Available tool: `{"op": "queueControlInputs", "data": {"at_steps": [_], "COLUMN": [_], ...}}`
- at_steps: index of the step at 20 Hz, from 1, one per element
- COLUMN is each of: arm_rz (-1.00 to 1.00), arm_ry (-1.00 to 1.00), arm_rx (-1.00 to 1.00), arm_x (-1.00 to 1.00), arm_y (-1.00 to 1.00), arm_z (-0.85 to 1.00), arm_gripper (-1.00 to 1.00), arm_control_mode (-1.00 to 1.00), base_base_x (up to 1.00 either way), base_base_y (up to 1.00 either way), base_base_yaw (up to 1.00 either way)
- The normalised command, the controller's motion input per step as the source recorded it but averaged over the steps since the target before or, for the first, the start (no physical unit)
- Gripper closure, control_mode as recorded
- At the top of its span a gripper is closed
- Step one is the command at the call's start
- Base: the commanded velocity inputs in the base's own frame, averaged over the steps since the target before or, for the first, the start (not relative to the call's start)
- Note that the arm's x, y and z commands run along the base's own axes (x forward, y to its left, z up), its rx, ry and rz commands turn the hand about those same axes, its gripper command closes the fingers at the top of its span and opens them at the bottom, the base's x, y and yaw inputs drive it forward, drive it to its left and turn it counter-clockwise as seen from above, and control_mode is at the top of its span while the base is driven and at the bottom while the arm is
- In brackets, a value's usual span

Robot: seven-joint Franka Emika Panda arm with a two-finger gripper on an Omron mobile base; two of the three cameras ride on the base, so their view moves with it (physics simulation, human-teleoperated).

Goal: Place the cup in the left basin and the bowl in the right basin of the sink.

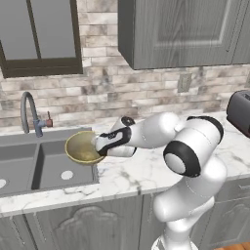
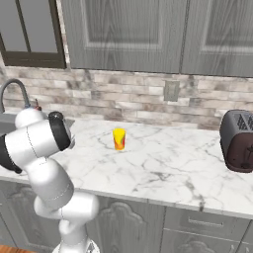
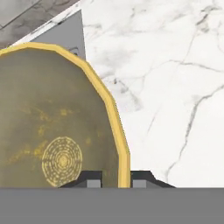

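Since the gripper [image 3: 117, 183] is clamped only on the bowl [image 1: 83, 148] rim, it could slip before the right basin [image 1: 63, 166] beneath.

The arm reaches left across the marble counter [image 1: 141, 171], its gripper [image 1: 97, 145] at the rim of the bowl [image 1: 82, 147], which hangs tilted above the right edge of the right basin [image 1: 61, 168]. The faucet [image 1: 28, 113] stands behind the sink [image 1: 36, 146]; a toaster [image 1: 240, 112] sits far right
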Motion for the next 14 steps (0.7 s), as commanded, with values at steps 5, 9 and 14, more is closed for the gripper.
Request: {"op": "queueControlInputs", "data": {"at_steps": [5, 9, 14], "arm_rz": [-0.01, -0.01, -0.01], "arm_ry": [-0.11, -0.12, -0.1], "arm_rx": [0.0, 0.0, 0.0], "arm_x": [0.0, 0.0, 0.0], "arm_y": [0.53, 0.53, 0.44], "arm_z": [0.0, 0.03, 0.02], "arm_gripper": [1.0, 1.0, 1.0], "arm_control_mode": [-1.0, -1.0, -1.0], "base_base_x": [0.0, 0.0, 0.0], "base_base_y": [0.0, 0.0, 0.0], "base_base_yaw": [0.0, 0.0, 0.0]}}
